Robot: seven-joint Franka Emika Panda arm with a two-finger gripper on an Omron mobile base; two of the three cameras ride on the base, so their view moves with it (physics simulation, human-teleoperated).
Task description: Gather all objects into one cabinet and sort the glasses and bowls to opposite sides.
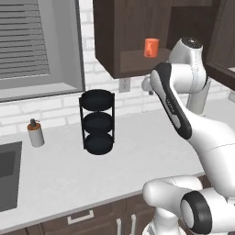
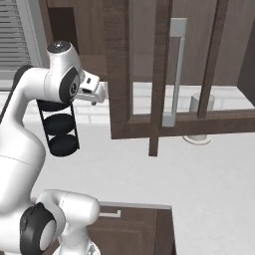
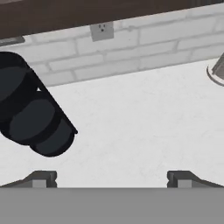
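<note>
Gripper (image 3: 112,179) with jaws spread wide, holding nothing, hangs above the white counter (image 3: 140,127), right of the black three-tier rack (image 1: 97,121). Above and right of the rack, an orange mug (image 1: 151,47) stands inside the open dark-brown cabinet (image 1: 114,41).

Dark wooden cabinet (image 1: 124,41), matt white counter (image 1: 59,174)

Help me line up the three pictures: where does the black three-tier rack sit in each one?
Left base view: black three-tier rack stands left of centre on the counter, under the cabinet's left end.
Right base view: rack at the left, partly behind the arm, its lower tiers showing.
Hand view: rack at the left edge, leaning diagonally.
Shared landmark: the white brick wall behind the rack.
</note>
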